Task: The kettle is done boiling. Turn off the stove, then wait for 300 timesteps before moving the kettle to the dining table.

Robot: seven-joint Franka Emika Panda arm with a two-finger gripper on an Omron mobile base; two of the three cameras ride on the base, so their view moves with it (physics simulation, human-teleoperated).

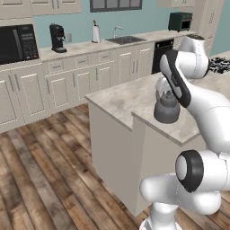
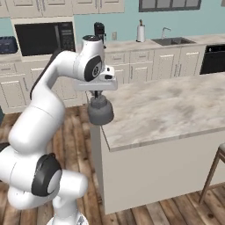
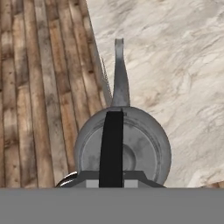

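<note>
- You are looking at a beige marble worktop on a cream island, spreading beyond and to one side of the claw, with wood plank floor below.
- Behind it, white cabinets are running along a teal wall.
- One kettle is hanging directly under the claw, over the worktop's corner edge, spout pointing away.
- The claw is gripping the kettle's arched handle, closed around it.
- You are counting one microwave, one sink, one coffee machine.
</note>
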